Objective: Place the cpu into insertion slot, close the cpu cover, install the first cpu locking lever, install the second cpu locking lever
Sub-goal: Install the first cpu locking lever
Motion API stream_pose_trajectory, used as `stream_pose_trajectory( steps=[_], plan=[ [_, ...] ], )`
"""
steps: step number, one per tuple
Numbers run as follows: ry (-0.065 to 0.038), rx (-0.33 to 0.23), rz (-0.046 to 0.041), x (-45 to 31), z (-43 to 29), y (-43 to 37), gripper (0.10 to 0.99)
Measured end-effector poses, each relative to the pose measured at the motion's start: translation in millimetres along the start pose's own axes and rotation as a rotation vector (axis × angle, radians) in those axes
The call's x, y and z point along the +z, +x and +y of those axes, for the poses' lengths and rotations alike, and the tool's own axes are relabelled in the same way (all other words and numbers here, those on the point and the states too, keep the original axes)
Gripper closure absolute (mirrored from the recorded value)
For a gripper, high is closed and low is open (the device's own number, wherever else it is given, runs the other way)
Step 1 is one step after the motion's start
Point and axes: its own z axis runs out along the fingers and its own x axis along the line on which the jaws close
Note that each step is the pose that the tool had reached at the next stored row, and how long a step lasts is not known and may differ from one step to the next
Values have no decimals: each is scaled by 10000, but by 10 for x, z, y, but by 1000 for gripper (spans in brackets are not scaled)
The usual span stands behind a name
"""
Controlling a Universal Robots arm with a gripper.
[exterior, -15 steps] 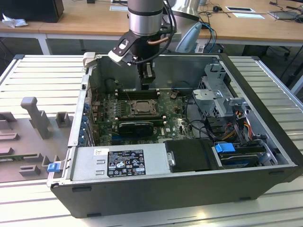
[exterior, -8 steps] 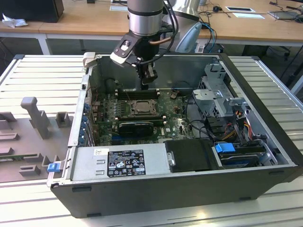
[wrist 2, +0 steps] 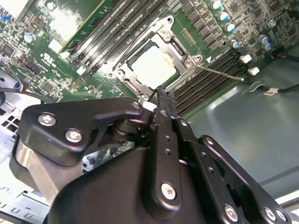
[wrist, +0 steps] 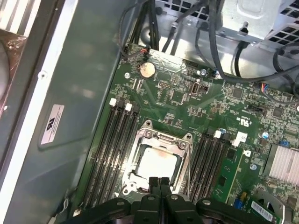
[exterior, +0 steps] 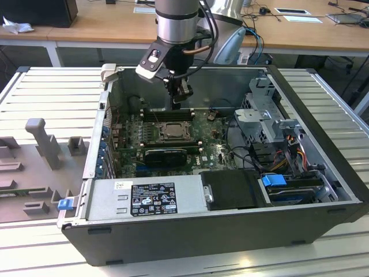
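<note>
**Cpu seated under its frame**

The cpu [wrist: 156, 163], a pale silvery square with a glossy top, lies flat in the insertion slot [wrist: 128, 186] on the green board [wrist: 177, 112]. The silver cpu cover [wrist: 163, 136] is folded down around it. The pincer [wrist: 159, 181] hangs just over the socket's edge, fingers pressed together and gripping nothing. The open computer case [exterior: 219, 231] lies on the slatted table [exterior: 52, 86].

cpu [wrist: 158, 163] in insertion slot [wrist: 129, 183], cpu cover [wrist: 163, 138] over it, memory slots [wrist: 110, 154] on both sides.
</note>
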Motion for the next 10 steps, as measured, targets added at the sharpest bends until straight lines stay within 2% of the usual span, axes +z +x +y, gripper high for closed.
stream_pose_trajectory(
  steps=[3, 6, 10],
  plan=[
    [5, -273, 12, 0, 2, -1, 980],
    [14, -843, 36, 0, 2, -1, 980],
    [23, -1309, 57, 0, 2, -1, 980]
  ],
)
